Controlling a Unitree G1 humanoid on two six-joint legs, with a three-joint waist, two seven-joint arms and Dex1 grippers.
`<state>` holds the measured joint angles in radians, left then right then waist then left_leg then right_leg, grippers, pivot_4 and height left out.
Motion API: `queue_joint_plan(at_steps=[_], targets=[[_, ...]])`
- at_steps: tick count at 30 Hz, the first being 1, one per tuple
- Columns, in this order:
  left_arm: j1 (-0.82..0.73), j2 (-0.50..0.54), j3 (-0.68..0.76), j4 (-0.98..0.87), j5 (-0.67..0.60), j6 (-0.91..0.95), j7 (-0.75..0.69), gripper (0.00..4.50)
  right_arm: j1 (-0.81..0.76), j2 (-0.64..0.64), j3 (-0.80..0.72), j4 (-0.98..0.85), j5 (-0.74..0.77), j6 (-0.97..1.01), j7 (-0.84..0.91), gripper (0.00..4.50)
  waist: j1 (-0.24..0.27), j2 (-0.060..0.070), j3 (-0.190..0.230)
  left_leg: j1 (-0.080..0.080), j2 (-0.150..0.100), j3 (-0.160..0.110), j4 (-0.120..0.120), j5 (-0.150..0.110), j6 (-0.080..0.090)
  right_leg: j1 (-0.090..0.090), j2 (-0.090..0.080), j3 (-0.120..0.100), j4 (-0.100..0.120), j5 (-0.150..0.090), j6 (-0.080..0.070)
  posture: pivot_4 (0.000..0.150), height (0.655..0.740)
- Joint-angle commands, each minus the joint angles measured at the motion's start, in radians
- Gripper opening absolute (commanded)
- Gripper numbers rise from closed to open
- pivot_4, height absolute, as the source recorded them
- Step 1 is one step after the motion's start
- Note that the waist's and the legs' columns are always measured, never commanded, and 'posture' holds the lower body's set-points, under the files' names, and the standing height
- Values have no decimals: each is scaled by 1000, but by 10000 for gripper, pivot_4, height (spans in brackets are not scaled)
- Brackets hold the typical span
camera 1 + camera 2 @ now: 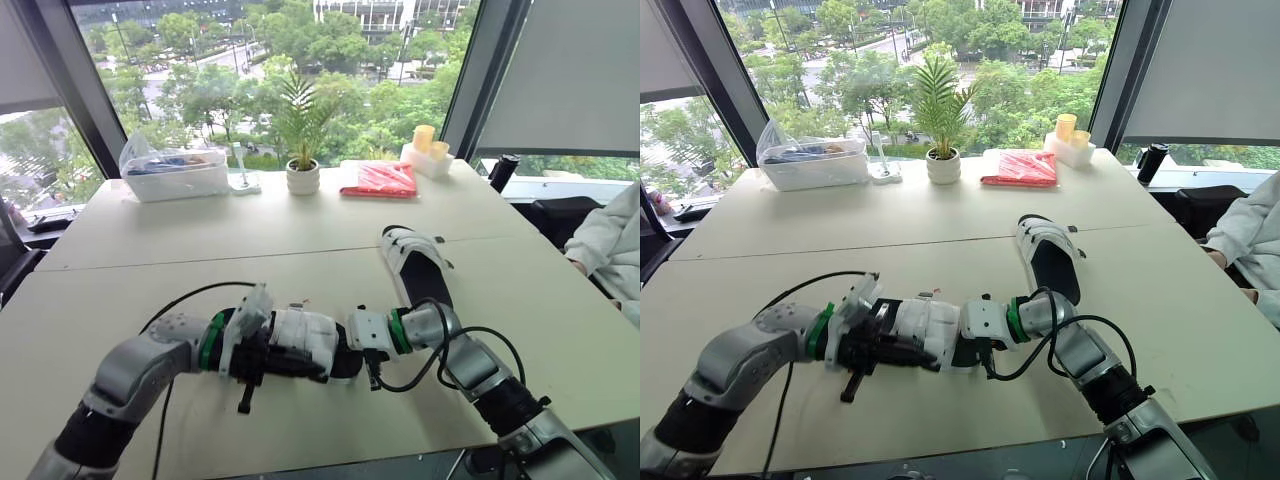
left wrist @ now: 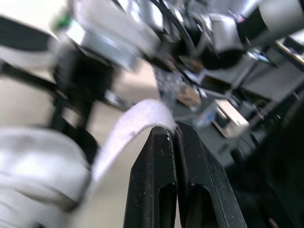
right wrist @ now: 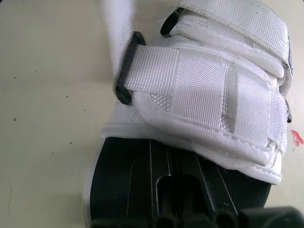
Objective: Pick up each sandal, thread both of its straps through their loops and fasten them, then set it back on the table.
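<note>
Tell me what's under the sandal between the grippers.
Bare tabletop shows beside the sandal, whose strap the left gripper pinches; the sandal hides whether its sole touches it.

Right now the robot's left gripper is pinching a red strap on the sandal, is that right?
Not quite. The strap is white, not red. The left wrist view shows the left gripper pinching that white strap on the sandal.

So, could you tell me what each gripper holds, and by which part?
Left gripper pinches a strap by its free end. Right gripper sits by the sandal; its grip cannot be told.
</note>
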<state>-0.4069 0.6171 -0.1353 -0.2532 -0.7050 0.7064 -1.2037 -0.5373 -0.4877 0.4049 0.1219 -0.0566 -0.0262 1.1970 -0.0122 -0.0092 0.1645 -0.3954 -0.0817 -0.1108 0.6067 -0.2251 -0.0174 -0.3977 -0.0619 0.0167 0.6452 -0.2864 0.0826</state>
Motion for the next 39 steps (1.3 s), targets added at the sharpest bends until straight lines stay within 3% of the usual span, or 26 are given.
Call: queue_joint_plan(at_steps=[1, 15, 32, 35, 39], targets=[[-88, -72, 71, 55, -23, -59, 44, 192, 19, -4, 45, 22, -24, 12, 15, 0, -1, -2, 2, 0, 0, 0, 0, 0, 0, 0, 0, 0, 0, 0, 0, 1500, 7400], [-102, -208, 49, 293, 183, -308, 118, 192, 27, -17, 45, 6, -24, 19, 17, 0, 2, -3, 3, 0, 0, 0, 4, 0, 0, 1, 0, 0, 1, 1, 1, 1500, 7400], [-117, -187, -60, 358, 332, -316, 89, 192, 22, -14, 42, 14, -24, 21, 7, 0, 3, -2, 3, 2, -1, -1, 6, 0, 0, 4, 0, -1, 2, 1, 1, 1500, 7400], [-127, -187, -65, 362, 331, -268, 103, 8824, 20, -14, 40, 19, -25, 18, 5, 0, 2, -2, 3, 3, -1, -1, 6, 0, 0, 5, 0, -1, 2, 1, 1, 1500, 7400], [-138, -190, -70, 373, 366, -275, 133, 28753, 15, -13, 40, 23, -26, 17, 3, 0, 2, -2, 3, 3, -1, -1, 6, 0, 0, 5, 0, -1, 2, 1, 1, 1500, 7400]])
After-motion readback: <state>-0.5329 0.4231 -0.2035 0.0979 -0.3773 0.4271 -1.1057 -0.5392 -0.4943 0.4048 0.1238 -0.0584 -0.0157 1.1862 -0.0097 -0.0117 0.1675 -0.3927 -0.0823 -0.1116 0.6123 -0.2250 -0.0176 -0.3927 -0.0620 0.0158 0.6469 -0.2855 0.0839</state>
